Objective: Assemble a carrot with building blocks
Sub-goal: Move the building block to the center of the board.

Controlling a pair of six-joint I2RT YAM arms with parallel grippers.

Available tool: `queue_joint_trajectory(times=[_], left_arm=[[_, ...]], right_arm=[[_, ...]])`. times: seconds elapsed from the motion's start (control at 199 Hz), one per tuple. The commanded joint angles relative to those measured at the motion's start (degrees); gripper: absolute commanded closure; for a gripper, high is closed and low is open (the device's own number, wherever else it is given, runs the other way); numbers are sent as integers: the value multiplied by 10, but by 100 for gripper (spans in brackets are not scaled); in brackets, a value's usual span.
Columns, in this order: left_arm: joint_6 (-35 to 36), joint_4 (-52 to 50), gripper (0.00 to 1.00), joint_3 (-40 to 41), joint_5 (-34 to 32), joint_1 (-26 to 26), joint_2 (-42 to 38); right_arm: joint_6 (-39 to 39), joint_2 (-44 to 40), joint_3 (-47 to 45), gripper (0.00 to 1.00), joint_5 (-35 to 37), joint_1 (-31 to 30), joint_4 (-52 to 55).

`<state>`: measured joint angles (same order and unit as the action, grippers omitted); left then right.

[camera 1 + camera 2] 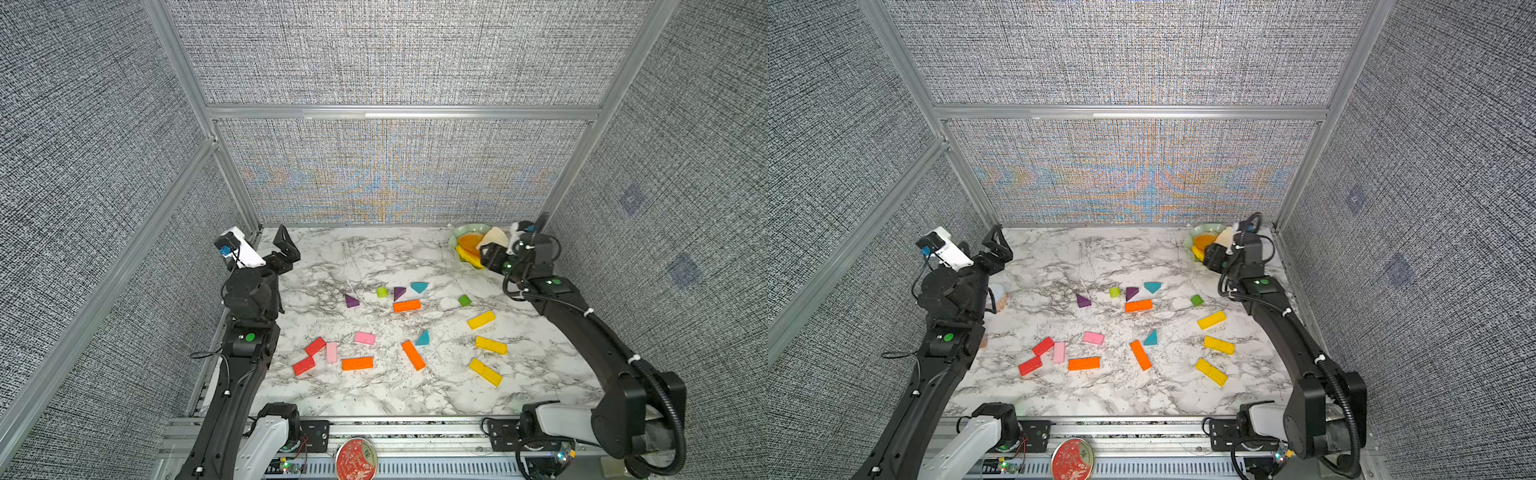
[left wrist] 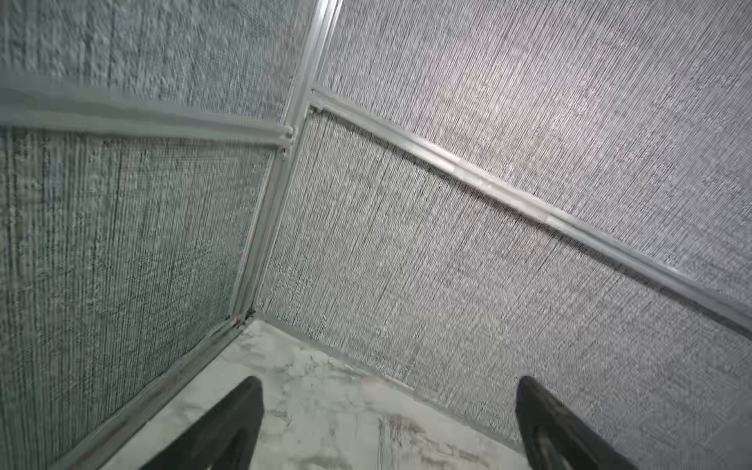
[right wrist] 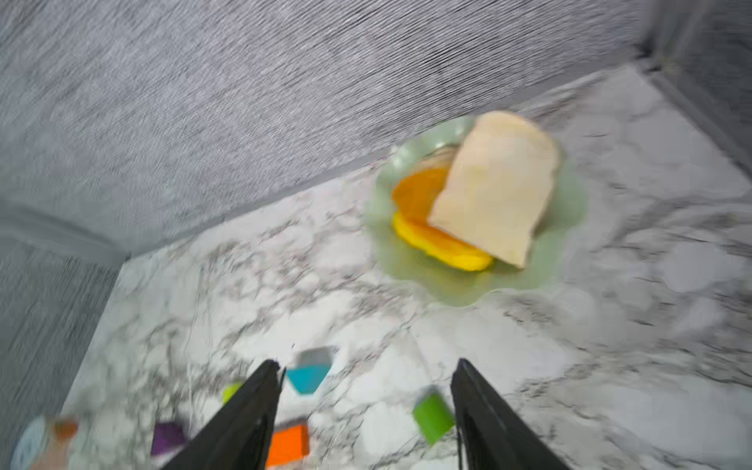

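Since nothing is joined or stacked, I read the task as at its start: all blocks [image 1: 1084, 363] lie loose and flat on the counter [image 1: 374, 399].

Left arm [image 1: 249, 291] sits at the far left corner. Its wrist view shows only walls [image 2: 488, 203] and bare marble. Left jaws are spread wide and empty.

Right arm [image 1: 561, 299] reaches into the far right corner, wrist at the green plate [image 3: 407, 150] of toy food [image 3: 488, 191]. Right jaws are apart with nothing between them; that wrist view is blurred.

Carrot body candidates are the three orange bars:
- Far orange bar [image 1: 407, 306] is mid-counter, long axis roughly across the counter, slightly tilted.
- Near orange bar [image 1: 357, 363] also lies across.
- Diagonal orange bar [image 1: 413, 355] runs far-left to near-right, with a teal triangle [image 1: 423, 338] just beside its far end.

Yellow bars [image 1: 491, 345] are on the right side, red bars [image 1: 315, 346] and pink bars [image 1: 365, 338] on the left. Probably not needed.

Leaf candidates are the dark green stub [image 3: 432, 417] and the lime stub [image 1: 382, 291].

Key relation: the dark green stub and far orange bar are the candidates nearest the right jaws, lying back toward the robot and toward centre. My call is that the right arm goes first. The jaws must close across the bar's short side, so the wrist has to square up to that axis.
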<state>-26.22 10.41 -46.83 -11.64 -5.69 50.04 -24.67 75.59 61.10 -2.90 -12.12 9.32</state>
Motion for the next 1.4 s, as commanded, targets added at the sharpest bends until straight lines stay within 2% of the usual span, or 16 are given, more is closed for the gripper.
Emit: queue_joint_trajectory(times=[0.0, 0.306, 0.527, 0.672, 0.808, 1.013, 1.399], left_arm=[[-42, -29, 5, -5, 50, 0, 23], [-122, -29, 12, 0, 141, 0, 94], [-127, -38, 12, -4, 137, 0, 110], [-125, -37, 12, 0, 117, 0, 108], [-125, -37, 12, 2, 113, 0, 110], [-127, -36, 12, 1, 117, 0, 112], [-128, -35, 12, 2, 118, 0, 122]], right_arm=[[74, 21, 23, 35, 3, -71, 61], [193, 150, 112, 34, 83, -283, 115], [226, 279, 212, 34, 73, -361, 149], [256, 348, 270, 26, 49, -403, 146], [266, 406, 326, 22, 43, -417, 147], [263, 481, 397, 22, 47, -417, 139], [276, 594, 496, 28, 83, -414, 127]])
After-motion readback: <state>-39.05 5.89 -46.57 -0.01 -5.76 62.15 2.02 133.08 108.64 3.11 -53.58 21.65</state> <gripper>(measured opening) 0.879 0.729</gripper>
